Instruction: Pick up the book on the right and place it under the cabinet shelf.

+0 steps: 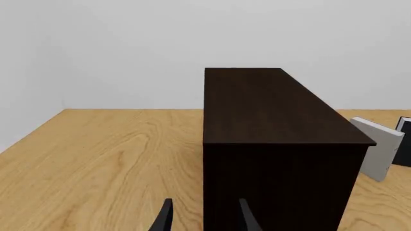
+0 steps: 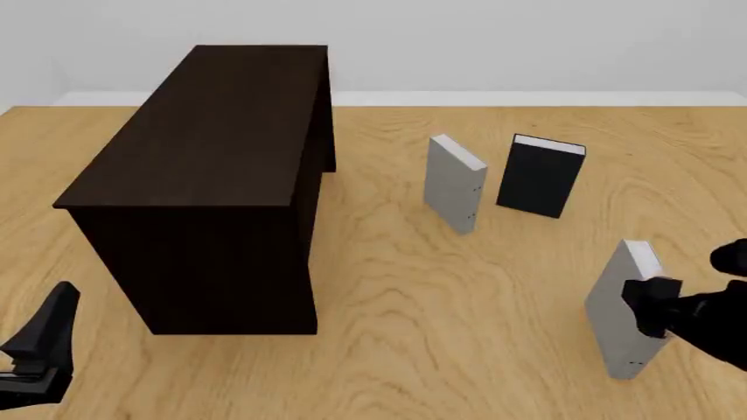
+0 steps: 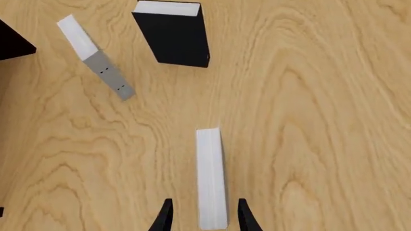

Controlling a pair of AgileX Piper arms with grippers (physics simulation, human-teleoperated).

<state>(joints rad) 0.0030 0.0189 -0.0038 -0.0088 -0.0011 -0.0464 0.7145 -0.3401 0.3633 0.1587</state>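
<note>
Closest to the camera in the front view, the left tool (image 2: pixel 35 350) sits low at the near left corner of the worktop (image 2: pixel 443 297), well short of everything else. Its own wrist view shows two dark fingertips (image 1: pixel 164 217) spread apart with nothing between them, so it's open and empty, pointing at the near end of the cabinet shelf (image 2: pixel 210 175).

Over on the near right, the right tool (image 2: pixel 653 308) is at the book (image 2: pixel 618 306), the thin light-grey one standing upright on the worktop with its white page edge facing up. In the right wrist view the book (image 3: pixel 211 178) runs straight between the two fingertips (image 3: pixel 165 216), one on each side of it. The jaws look narrow around it, but whether the pads are actually pressing on the covers or just bracketing it can't be told from these shots. The book's bottom edge looks to be down on the wood.

Going further back, the cabinet shelf is the big dark brown box on the left, long flat top running away from the camera, well apart from the book.

Beyond the book, near the middle of the worktop, a second grey book (image 2: pixel 453 182) stands upright with small dark dots near its spine. Just beside it to the right stands a black book (image 2: pixel 540 173) with a white page edge on top. The two aren't touching.
</note>
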